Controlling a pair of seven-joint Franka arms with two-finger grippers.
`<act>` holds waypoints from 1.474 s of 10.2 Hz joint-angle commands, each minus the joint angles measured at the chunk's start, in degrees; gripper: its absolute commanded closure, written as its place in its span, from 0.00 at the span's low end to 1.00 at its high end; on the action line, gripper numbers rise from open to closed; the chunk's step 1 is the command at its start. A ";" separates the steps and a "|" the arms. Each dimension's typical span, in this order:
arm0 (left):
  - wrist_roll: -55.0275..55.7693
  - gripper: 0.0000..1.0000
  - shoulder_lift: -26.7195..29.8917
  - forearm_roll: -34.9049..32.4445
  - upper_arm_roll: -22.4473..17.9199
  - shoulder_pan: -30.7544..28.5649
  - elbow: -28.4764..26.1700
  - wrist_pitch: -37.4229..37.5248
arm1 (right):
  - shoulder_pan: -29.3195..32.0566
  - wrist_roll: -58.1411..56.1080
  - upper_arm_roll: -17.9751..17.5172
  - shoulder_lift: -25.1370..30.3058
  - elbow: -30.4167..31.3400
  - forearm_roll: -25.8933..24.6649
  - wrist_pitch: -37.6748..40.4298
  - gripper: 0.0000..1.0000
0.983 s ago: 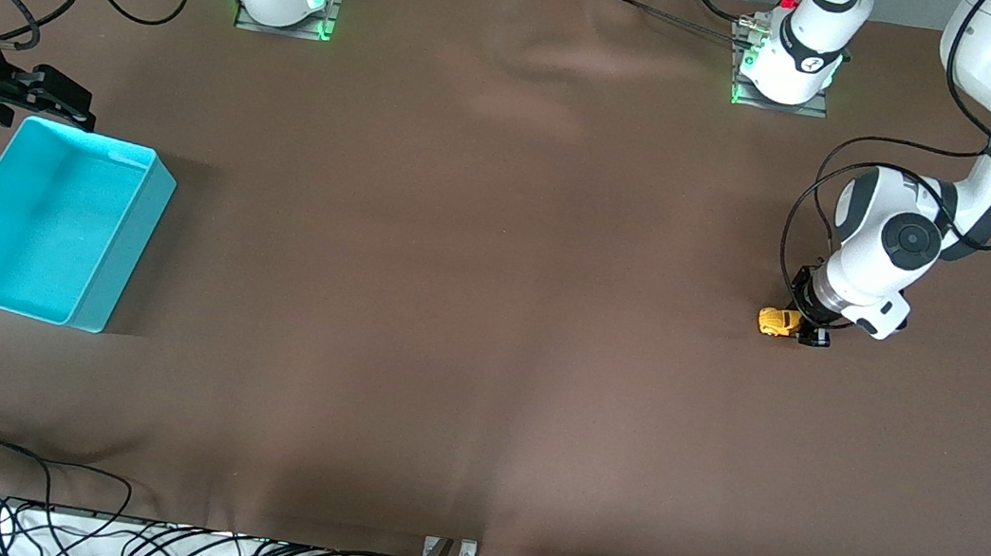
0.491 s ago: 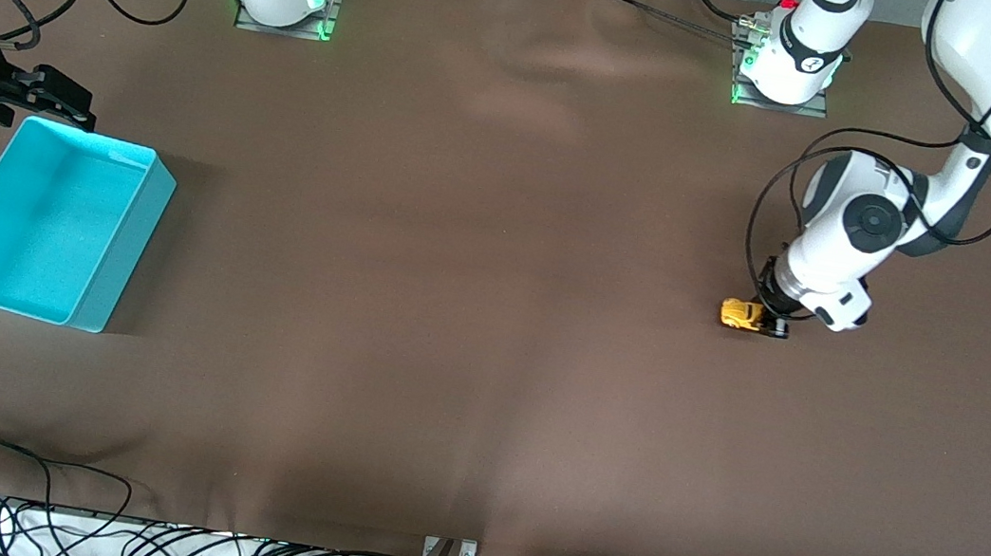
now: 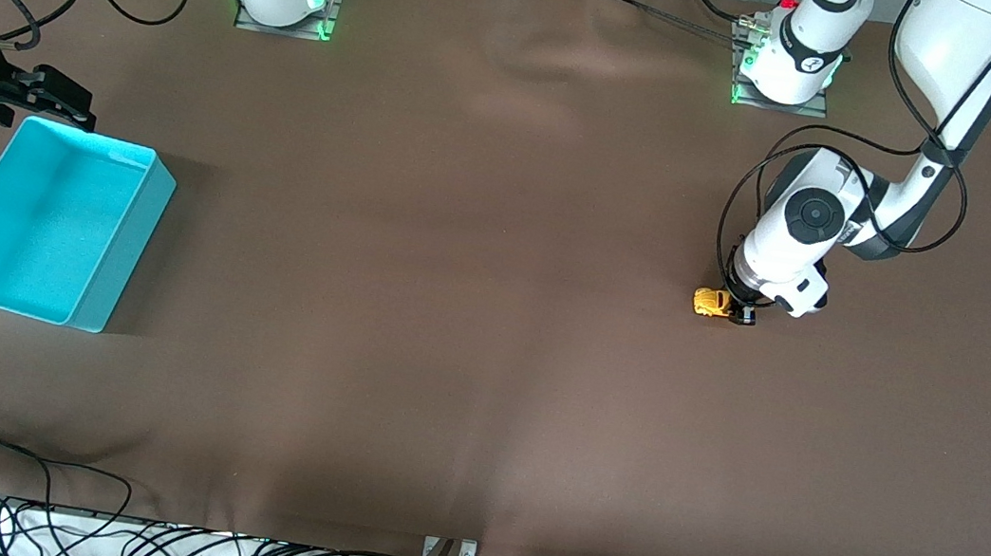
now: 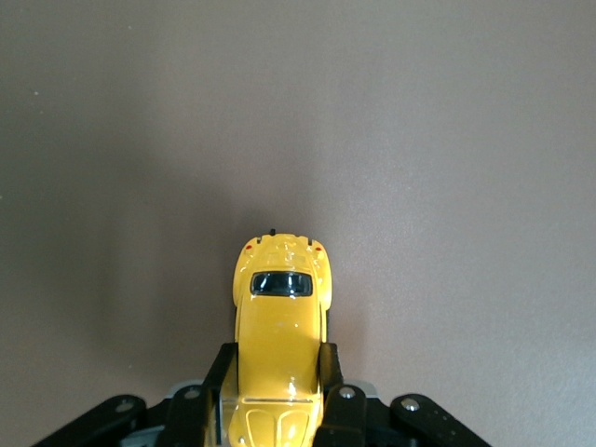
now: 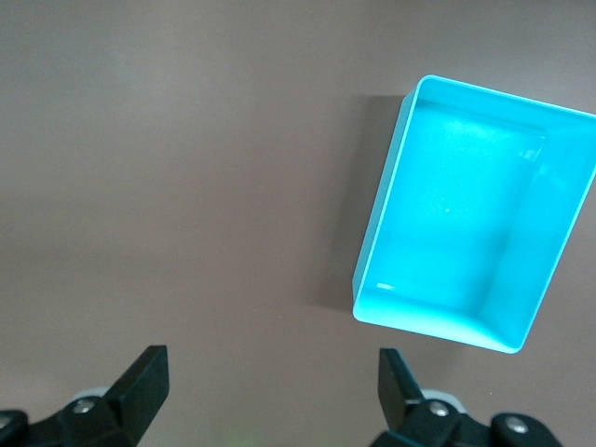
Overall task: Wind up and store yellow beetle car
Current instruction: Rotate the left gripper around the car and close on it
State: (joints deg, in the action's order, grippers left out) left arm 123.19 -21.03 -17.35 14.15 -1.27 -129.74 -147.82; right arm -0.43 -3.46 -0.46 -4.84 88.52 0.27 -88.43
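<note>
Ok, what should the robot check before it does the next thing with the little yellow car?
1. Left pincer shut on the car: ok.
2. Car's wheels on the table: cannot tell.
3. Bin empty and upright: ok.
4. Way from the car to the bin free of things: ok.
5. Right pincer open, waiting beside the bin, not over it: ok.

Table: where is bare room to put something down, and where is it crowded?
Bare cloth runs from the bin to the car, and along the table edge nearest the front camera. It is crowded where the left gripper is shut on the car, and where the open right gripper waits beside the bin.
</note>
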 commanded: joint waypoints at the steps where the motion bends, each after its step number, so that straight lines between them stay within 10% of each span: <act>1: 3.63 1.00 -2.69 -4.44 -0.53 -0.66 1.68 0.43 | 0.17 -1.03 0.11 -0.34 -0.99 1.14 0.45 0.00; 15: -12.27 1.00 -9.82 -13.06 -13.89 -4.27 7.74 -0.36 | 0.08 -1.03 0.11 -0.34 -0.99 1.14 0.45 0.00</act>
State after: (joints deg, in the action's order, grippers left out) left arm 111.33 -23.39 -27.70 0.77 -4.69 -125.70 -144.34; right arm -0.44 -3.46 -0.46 -4.85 88.52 0.28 -88.43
